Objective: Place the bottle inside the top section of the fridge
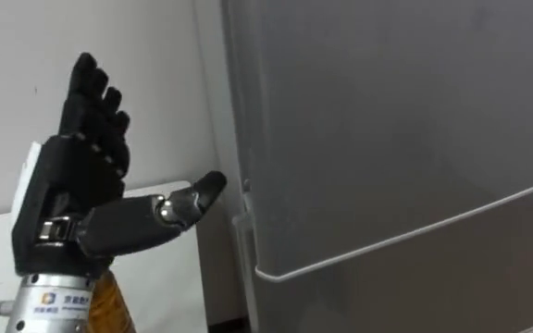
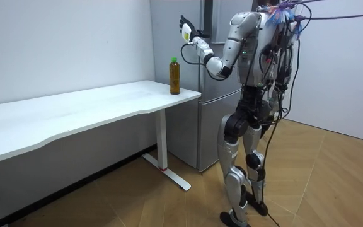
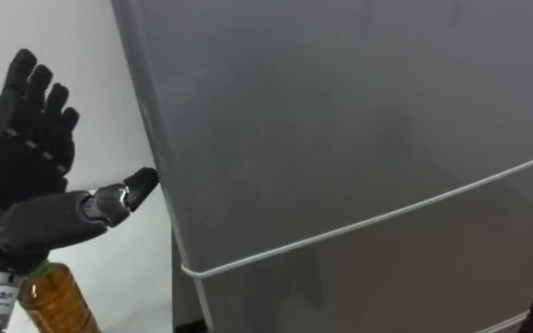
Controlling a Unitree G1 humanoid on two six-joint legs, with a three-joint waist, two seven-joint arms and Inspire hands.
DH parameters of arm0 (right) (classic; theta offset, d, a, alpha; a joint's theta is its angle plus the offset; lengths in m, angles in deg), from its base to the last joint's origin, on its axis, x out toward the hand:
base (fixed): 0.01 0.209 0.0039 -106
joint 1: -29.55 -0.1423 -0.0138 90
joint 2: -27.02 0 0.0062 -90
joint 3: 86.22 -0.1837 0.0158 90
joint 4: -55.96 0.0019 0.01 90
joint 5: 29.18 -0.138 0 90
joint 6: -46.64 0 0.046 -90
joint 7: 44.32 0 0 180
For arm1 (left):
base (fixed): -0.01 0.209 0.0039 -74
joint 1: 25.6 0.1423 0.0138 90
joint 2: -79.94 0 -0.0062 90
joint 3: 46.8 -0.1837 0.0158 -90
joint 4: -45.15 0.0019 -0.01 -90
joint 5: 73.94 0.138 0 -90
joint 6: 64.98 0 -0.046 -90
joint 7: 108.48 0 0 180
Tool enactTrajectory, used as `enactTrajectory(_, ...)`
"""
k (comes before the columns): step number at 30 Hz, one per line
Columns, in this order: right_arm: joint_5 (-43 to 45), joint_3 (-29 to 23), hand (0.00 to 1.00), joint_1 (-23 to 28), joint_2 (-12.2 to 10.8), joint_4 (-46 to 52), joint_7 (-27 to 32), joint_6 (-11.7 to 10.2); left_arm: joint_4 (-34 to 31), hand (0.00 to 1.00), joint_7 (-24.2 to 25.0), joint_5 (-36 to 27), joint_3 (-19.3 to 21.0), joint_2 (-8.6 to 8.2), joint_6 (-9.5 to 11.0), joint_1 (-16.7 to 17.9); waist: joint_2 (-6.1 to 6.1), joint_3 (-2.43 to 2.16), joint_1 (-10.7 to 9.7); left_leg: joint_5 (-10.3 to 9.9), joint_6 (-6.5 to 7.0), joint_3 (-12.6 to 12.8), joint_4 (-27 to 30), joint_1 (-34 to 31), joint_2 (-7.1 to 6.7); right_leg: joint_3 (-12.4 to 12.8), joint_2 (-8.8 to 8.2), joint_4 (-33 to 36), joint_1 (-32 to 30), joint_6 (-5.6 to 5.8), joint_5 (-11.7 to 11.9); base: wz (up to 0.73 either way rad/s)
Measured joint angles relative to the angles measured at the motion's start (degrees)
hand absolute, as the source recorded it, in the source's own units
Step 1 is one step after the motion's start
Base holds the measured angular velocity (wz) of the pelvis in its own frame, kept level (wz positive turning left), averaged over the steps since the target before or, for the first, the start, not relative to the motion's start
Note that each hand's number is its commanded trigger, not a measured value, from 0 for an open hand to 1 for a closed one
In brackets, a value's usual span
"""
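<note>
Room view | green-capped bottle (image 2: pixel 175 75) sitting ungrasped on white desk (image 2: pixel 93 107) | left hand (image 1: pixel 77 176), fingers straight, hovering beside closed upper fridge door (image 1: pixel 387 120) | 0 steps done

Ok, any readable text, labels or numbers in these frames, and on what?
Small print on the silver wrist cuff of the black left hand: too small and blurred to read.
Amber bottle with green cap: no legible label.
Plain grey fridge door: no text or signs.
</note>
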Motion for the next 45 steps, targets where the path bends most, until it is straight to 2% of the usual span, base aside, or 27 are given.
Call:
enactTrajectory(2,-0.1,0.0,0.0,-0.5,0.2,-0.7,0.0,0.1,1.4,0.0,1.6,-1.0,-0.9,-0.32,-0.2,-0.1,0.19,-0.06,0.0,0.0,0.0,0.4,-0.2,0.2,0.01,0.6,0.04,-0.1,-0.1,0.0,0.0,-0.14)
enactTrajectory(9,-1.9,0.0,0.0,-1.0,0.1,-0.9,-0.7,2.3,4.5,0.0,3.1,-3.4,-1.0,-2.1,-2.8,-0.2,-0.14,0.08,-0.3,0.0,0.0,0.5,-0.7,-0.2,-0.11,0.7,0.06,-0.8,-0.4,0.19,0.4,0.0)
enactTrajectory(13,-2.7,0.1,0.0,-1.0,0.0,-0.7,-0.9,2.6,4.5,0.0,3.5,-4.7,-1.0,-2.1,-3.8,-0.3,-0.16,0.05,-0.5,0.0,0.0,0.5,-0.7,-0.2,-0.14,0.8,0.04,-0.8,-0.4,0.21,0.4,0.0)
enactTrajectory(21,-4.5,0.2,0.0,-1.0,0.1,-0.7,-0.9,3.3,4.5,0.0,3.8,-5.3,-1.0,-2.1,-4.0,-0.4,0.1,-0.14,-0.5,0.0,0.0,0.5,-0.7,-0.2,-0.18,1.6,0.06,-0.9,-0.4,0.2,0.4,0.0)
enactTrajectory(32,-4.3,2.4,0.0,-2.0,0.6,-1.4,-0.9,3.0,4.0,0.0,3.8,-5.2,-1.8,-1.94,-4.5,-1.7,0.23,-0.21,-0.7,0.0,0.0,-0.2,-0.7,-0.2,-0.34,2.1,0.04,-0.9,-0.5,0.21,0.5,0.03)
enactTrajectory(35,-4.0,2.4,0.0,-2.5,0.8,-2.3,-1.4,3.0,1.0,0.0,3.8,-5.1,-2.0,-1.94,-4.4,-1.8,0.22,-0.21,-1.0,0.0,0.01,-0.5,-0.7,-0.6,-0.36,2.1,0.04,-0.9,-0.6,0.23,0.5,0.1)
enactTrajectory(40,-4.0,4.2,0.0,-2.6,1.3,-2.2,-2.3,2.4,-2.2,0.0,3.8,-1.4,-2.7,-1.82,-4.3,-1.8,0.21,-0.21,-0.9,0.0,0.01,-0.9,-0.7,-0.6,-0.4,2.5,0.05,-0.9,-0.5,0.22,0.7,0.07)
enactTrajectory(45,-4.5,5.4,0.0,-2.6,1.7,-2.3,-2.2,1.9,-3.8,0.0,3.8,-0.8,-3.3,-1.82,-4.3,-1.7,0.21,-0.21,0.2,0.0,0.02,-1.0,-0.8,-0.5,-0.41,3.2,0.06,-0.7,-0.7,0.23,0.7,-0.05)
